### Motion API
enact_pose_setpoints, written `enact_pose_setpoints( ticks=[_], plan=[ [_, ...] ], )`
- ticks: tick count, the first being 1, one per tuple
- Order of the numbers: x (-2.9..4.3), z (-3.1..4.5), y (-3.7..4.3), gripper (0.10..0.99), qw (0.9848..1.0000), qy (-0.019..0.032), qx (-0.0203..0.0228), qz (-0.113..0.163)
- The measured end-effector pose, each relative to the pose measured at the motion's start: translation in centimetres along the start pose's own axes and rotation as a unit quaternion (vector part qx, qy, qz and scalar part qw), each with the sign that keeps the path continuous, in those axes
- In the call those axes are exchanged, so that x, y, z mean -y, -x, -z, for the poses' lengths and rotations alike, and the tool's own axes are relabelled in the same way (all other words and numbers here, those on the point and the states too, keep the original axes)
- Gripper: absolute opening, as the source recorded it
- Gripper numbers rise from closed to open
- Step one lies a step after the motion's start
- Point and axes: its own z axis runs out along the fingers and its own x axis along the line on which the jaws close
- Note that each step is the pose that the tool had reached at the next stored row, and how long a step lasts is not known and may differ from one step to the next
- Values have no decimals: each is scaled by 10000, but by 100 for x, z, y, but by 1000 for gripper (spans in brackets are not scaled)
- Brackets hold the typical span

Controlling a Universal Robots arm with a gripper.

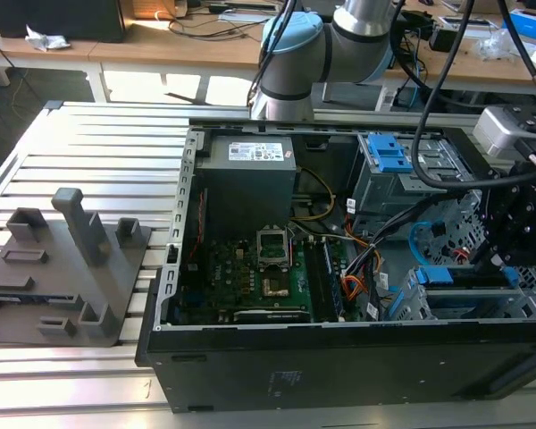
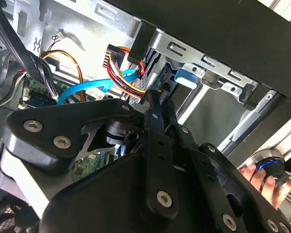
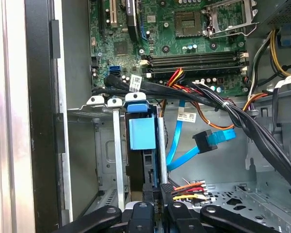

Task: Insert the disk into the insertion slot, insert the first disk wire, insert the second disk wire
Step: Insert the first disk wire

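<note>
The hard drive in a bright blue plastic carrier frame (image 3: pixel 141 133) stands on edge inside the low grey perforated metal cage (image 3: pixel 117 160). Just beside that cage lie the thin red/orange wire lead (image 3: pixel 189 187) and the glossy light blue flat cable (image 3: pixel 184 158), looping loose.

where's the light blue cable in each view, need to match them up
Exterior view: the light blue cable loops just above the disk's blue carrier, toward the exterior view's right.
First wrist view: it hangs right beside the blue carrier.
Second wrist view: it arcs toward the blue carrier.
Shared landmark: the blue carrier.
</note>
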Motion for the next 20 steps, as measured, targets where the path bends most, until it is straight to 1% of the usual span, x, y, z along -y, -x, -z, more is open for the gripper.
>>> enact_pose_setpoints(
  ticks=[4,6,7,8,10,13,14,16,18,19,20],
  plan=[
    [0,-2,0,173,10000,0,0,-1],
    [0,-14,1,184,10000,2,14,0],
    [1,-10,1,184,10000,1,8,0],
    [1,-4,1,247,10000,0,2,0],
    [1,-1,0,247,10000,0,1,0],
    [-6,137,-6,247,10000,0,1,0],
    [-10,210,-9,247,10000,0,-2,0],
    [-15,300,-13,247,10000,0,-5,-1],
    [-20,392,-13,247,10000,-2,-14,-1],
    [-25,471,-13,235,10000,-2,-24,-2],
    [-27,512,-13,235,10000,-3,-30,-2]
  ],
)
